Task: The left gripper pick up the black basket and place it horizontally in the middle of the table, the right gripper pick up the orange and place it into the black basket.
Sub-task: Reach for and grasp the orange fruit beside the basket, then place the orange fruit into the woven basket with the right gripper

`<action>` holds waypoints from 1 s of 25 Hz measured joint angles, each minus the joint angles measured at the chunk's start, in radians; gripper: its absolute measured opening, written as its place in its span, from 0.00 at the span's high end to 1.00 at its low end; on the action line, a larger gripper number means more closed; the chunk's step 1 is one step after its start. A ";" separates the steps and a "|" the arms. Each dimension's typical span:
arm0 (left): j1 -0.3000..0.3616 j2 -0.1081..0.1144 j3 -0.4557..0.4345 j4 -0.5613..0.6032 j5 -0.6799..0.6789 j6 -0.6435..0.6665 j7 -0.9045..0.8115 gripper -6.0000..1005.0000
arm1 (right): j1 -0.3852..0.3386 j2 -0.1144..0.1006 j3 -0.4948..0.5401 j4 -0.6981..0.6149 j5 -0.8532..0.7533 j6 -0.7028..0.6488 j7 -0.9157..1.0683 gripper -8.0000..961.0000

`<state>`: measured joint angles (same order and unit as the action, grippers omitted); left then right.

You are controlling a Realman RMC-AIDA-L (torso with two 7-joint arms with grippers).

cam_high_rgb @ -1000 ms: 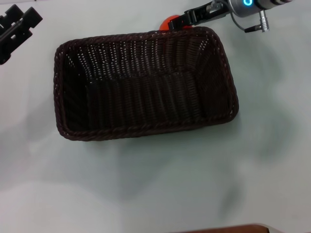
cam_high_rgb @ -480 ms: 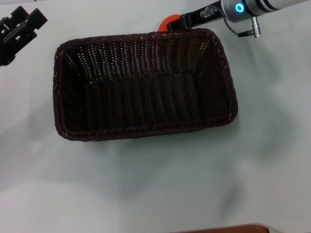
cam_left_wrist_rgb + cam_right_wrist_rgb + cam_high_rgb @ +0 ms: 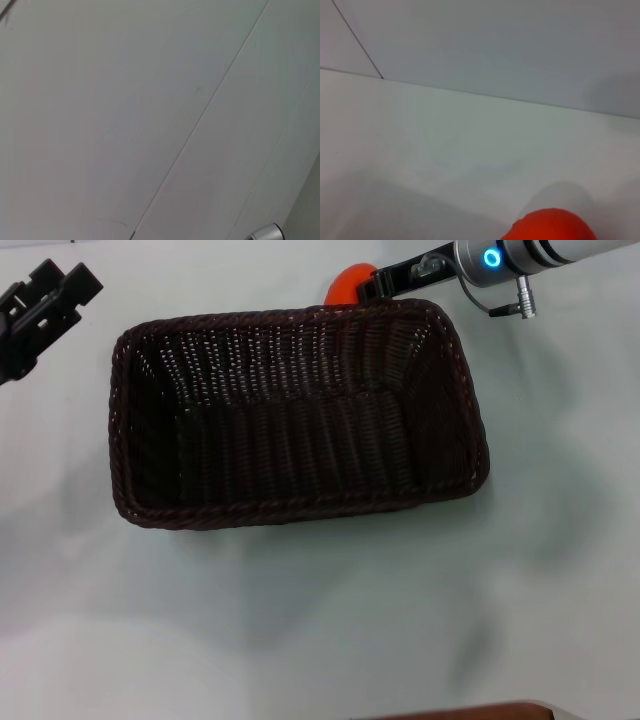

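The black basket [image 3: 300,410] lies lengthwise on the white table [image 3: 320,620], open side up and empty. The orange [image 3: 350,284] sits just behind the basket's far rim, partly hidden by it. My right gripper [image 3: 378,284], on the silver arm with the blue ring, is at the orange's right side and closing on it. The orange also shows at the edge of the right wrist view [image 3: 550,226]. My left gripper [image 3: 45,300] is open and empty at the far left, clear of the basket.
A brown edge [image 3: 470,710] shows at the table's near side. The left wrist view shows mostly bare white surface with a thin seam [image 3: 200,120].
The right arm has hardly moved. More of the orange shows above the rim. The left gripper has shifted slightly toward the basket.
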<state>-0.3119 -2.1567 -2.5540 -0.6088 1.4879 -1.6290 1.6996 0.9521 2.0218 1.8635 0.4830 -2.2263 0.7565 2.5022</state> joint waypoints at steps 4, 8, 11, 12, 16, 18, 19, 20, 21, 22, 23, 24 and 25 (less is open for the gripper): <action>0.000 0.000 0.000 0.003 0.000 -0.001 0.000 0.12 | -0.002 0.003 0.001 0.000 0.000 -0.004 -0.002 0.63; -0.001 0.000 0.000 0.005 0.000 -0.004 0.000 0.12 | -0.006 0.008 0.010 0.002 0.002 -0.004 -0.010 0.74; -0.001 0.000 0.000 0.005 0.000 -0.007 -0.004 0.12 | -0.017 0.008 0.036 0.013 0.010 -0.002 -0.020 0.77; -0.001 0.000 0.000 0.005 0.000 -0.008 -0.007 0.12 | -0.027 0.008 0.054 0.024 0.028 0.003 -0.035 0.78; 0.001 0.000 0.000 0.002 0.000 -0.010 -0.012 0.12 | -0.082 0.000 0.122 0.066 0.169 0.054 -0.142 0.81; 0.003 0.000 0.000 0.002 0.000 -0.012 -0.012 0.12 | -0.114 -0.005 0.168 0.090 0.261 0.093 -0.210 0.83; 0.003 0.000 0.000 0.002 0.000 -0.013 -0.012 0.12 | -0.131 -0.005 0.190 0.101 0.310 0.118 -0.242 0.83; 0.004 0.000 0.000 0.002 0.000 -0.015 -0.012 0.12 | -0.150 -0.005 0.219 0.111 0.369 0.147 -0.292 0.84; 0.004 0.000 0.000 0.002 0.000 -0.017 -0.012 0.12 | -0.167 -0.005 0.245 0.118 0.435 0.185 -0.349 0.85; 0.004 0.000 0.000 0.002 0.000 -0.018 -0.012 0.12 | -0.184 -0.004 0.270 0.121 0.500 0.231 -0.413 0.85; 0.004 0.000 0.000 0.002 0.000 -0.019 -0.012 0.12 | -0.197 -0.004 0.288 0.121 0.560 0.279 -0.476 0.86; 0.003 0.000 0.000 0.002 0.000 -0.019 -0.012 0.12 | -0.208 -0.003 0.303 0.120 0.624 0.340 -0.551 0.86; 0.002 0.000 0.000 0.002 0.000 -0.020 -0.012 0.12 | -0.220 -0.002 0.311 0.117 0.677 0.409 -0.621 0.87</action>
<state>-0.3096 -2.1568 -2.5540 -0.6064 1.4879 -1.6490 1.6879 0.7320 2.0200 2.1750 0.6004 -1.5489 1.1651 1.8817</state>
